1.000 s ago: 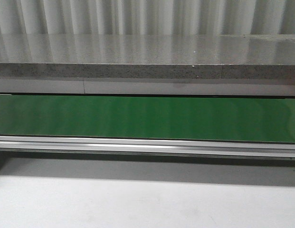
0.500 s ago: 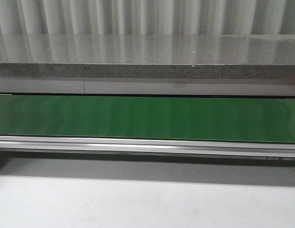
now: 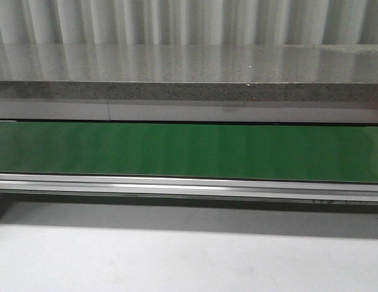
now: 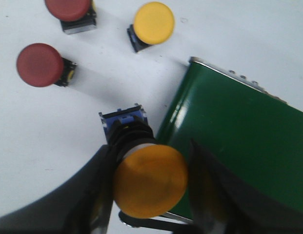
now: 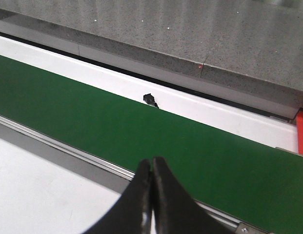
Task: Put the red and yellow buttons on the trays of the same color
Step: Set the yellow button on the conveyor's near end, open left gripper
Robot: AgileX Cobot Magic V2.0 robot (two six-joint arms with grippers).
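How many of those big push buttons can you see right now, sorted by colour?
Yellow buttons: 2, one held between the left gripper fingers, one lying on the white table.
Red buttons: 2, both on the table.
Total: 4 buttons, all seen in the left wrist view.
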